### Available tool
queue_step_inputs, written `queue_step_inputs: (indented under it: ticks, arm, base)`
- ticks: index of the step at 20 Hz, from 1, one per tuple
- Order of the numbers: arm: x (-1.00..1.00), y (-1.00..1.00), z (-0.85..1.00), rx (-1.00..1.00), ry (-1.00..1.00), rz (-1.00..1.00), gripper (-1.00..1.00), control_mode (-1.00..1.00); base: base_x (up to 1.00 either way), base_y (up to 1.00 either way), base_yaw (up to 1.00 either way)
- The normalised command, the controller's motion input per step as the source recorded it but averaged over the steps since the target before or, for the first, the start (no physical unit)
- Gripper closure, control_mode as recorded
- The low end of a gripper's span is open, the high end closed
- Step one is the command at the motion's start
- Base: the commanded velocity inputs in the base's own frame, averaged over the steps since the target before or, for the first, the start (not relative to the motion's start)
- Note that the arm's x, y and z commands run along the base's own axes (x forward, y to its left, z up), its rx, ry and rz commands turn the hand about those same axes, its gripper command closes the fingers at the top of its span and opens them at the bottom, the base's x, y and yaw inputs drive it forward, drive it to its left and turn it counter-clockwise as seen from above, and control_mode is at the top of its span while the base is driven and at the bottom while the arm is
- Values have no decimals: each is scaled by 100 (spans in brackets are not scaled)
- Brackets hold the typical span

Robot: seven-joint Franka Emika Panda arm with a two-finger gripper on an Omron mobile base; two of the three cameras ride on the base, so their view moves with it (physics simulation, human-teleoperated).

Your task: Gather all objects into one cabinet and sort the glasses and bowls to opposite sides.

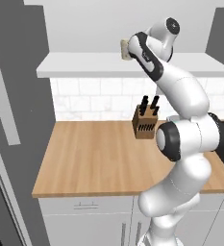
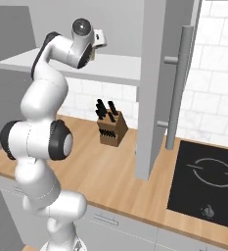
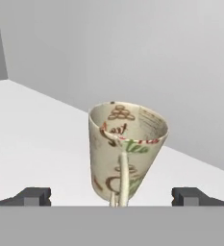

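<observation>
The beige handled mug (image 3: 125, 149) stands on the cabinet's white shelf board (image 3: 31, 134), its handle turned toward the camera and a faint brown and green pattern on its side. My gripper (image 3: 111, 196) is open, one fingertip on each side of the mug's base and both apart from it. From the base cameras the mug (image 1: 125, 49) (image 2: 100, 38) peeks out just beyond my raised hand over the shelf board (image 1: 84, 65) (image 2: 115, 68). The cabinet's tall grey door (image 2: 157, 73) hangs open with its bar handle (image 2: 176, 88). The red cup and both bowls are out of view.
A wooden knife block (image 1: 145, 124) (image 2: 110, 128) sits on the wood counter (image 1: 89, 158) below the shelf. A black cooktop (image 2: 208, 176) lies at the right. The open door reaches down to about shelf height. A grey tall unit (image 1: 12, 96) borders the left.
</observation>
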Motion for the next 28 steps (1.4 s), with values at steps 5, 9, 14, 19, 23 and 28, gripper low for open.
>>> queue_step_inputs:
  ticks: [5,9,14,19,23,28]
  arm:
    - [32,0,0,1,2,0,-100,-100]
    - [10,3,-15,0,4,0,-100,-100]
    - [23,10,-39,0,3,0,100,-100]
    - [10,2,-6,0,1,0,100,-100]
    - [0,0,5,0,0,0,100,-100]
    - [-31,0,22,0,-1,0,100,-100]
  base:
    - [0,0,0]
    - [0,0,0]
    - [0,0,0]
    - [0,0,0]
    - [0,0,0]
    - [0,0,0]
